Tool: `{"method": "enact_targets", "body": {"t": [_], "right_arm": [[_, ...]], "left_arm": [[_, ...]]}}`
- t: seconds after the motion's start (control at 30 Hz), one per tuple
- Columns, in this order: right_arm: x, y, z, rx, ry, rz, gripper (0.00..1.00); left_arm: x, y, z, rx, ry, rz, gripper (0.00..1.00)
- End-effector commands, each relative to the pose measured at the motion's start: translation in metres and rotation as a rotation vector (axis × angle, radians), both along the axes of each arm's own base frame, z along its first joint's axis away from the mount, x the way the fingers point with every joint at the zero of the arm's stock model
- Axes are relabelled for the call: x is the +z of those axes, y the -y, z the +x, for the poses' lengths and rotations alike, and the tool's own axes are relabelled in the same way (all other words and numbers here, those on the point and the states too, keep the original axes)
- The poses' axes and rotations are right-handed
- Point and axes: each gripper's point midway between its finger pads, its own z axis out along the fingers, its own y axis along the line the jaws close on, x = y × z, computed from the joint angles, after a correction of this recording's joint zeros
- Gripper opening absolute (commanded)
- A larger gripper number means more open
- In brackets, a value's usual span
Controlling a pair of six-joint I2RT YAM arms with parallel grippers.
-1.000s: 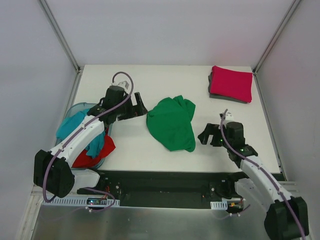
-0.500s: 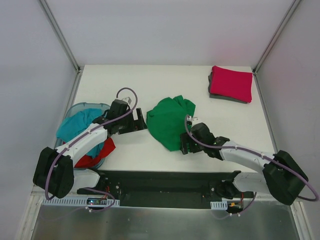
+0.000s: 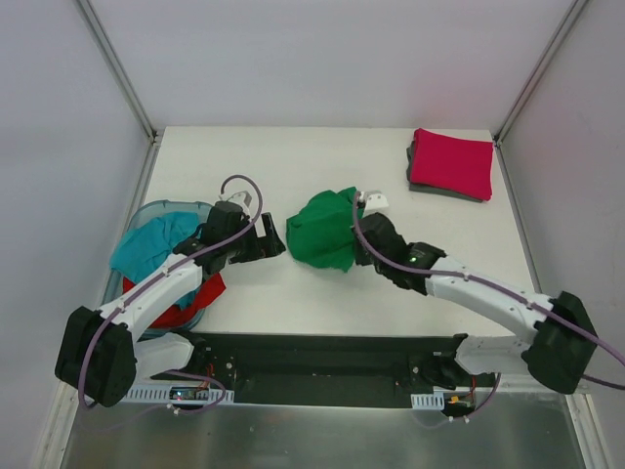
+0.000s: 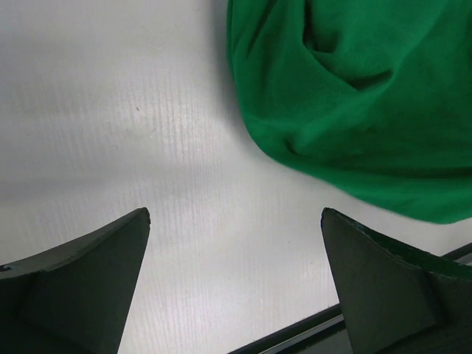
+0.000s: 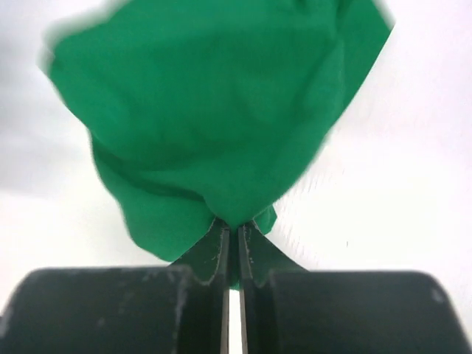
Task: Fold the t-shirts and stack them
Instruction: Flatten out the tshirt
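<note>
The white desk (image 3: 293,156) fills the scene, and right in its middle sits the bright green t-shirt (image 3: 322,232), bunched into a rumpled mound with nothing flat about it. Over at the left edge stands the pale-blue tub (image 3: 156,207), and spilling out of it are the teal t-shirt (image 3: 146,244) on top and the red t-shirt (image 3: 200,290) hanging over the near rim. Across at the far right corner there's a tidy pile: the crimson-pink t-shirt (image 3: 451,163) folded square, lying on the dark grey t-shirt (image 3: 412,181), of which only a thin edge peeks out. Now the arms. The right claw (image 5: 234,228) reaches in from the near right and has its fingers pressed together on a fold of the green cloth at the mound's right side, the fabric fanning out from the pinch. The left claw (image 4: 234,212) is spread wide, low over bare desk just left of the green t-shirt, apart from it.
</note>
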Motion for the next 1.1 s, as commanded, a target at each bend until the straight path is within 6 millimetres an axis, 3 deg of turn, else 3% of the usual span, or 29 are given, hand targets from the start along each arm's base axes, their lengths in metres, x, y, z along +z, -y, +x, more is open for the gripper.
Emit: {"method": "enact_targets", "body": {"t": [0.0,0.1,0.2,0.33,0.47,0.5,0.57,0.67,0.9,0.93,0.97,1.0,1.07], "right_arm": [[0.123,0.020,0.021,-0.156,0.239,0.169,0.01],[0.171,0.052,0.030,-0.280,0.333,0.233,0.01],[0.195,0.082,0.036,-0.375,0.394,0.268,0.01],[0.205,0.111,0.039,-0.466,0.421,0.303,0.01],[0.193,0.126,0.039,-0.506,0.392,0.307,0.01],[0.189,0.129,0.039,-0.512,0.381,0.312,0.01],[0.183,0.135,0.039,-0.527,0.372,0.318,0.01],[0.178,0.144,0.037,-0.540,0.367,0.324,0.01],[0.177,0.169,0.028,-0.584,0.392,0.310,0.01],[0.175,0.171,0.027,-0.588,0.390,0.311,0.01],[0.174,0.172,0.026,-0.588,0.389,0.314,0.01],[0.173,0.173,0.026,-0.586,0.388,0.316,0.01],[0.171,0.174,0.024,-0.579,0.383,0.310,0.01]], "left_arm": [[0.018,0.010,0.001,-0.056,0.097,-0.057,0.99],[0.015,0.012,-0.001,-0.076,0.092,-0.061,0.99],[0.014,0.024,-0.002,-0.123,0.082,-0.092,0.99],[0.006,0.048,0.002,-0.174,0.051,-0.086,0.99],[0.003,0.087,0.016,-0.219,0.050,-0.093,0.95],[-0.006,0.095,0.018,-0.227,0.028,-0.085,0.92],[-0.018,0.108,0.026,-0.227,-0.009,-0.079,0.84],[-0.039,0.111,0.045,-0.165,-0.055,-0.032,0.50],[-0.070,0.115,0.056,-0.135,-0.124,0.048,0.39],[-0.073,0.116,0.061,-0.120,-0.121,0.061,0.33],[-0.077,0.113,0.061,-0.116,-0.141,0.082,0.20],[-0.076,0.115,0.063,-0.118,-0.135,0.089,0.00],[-0.067,0.111,0.072,-0.104,-0.108,0.116,0.00]]}}
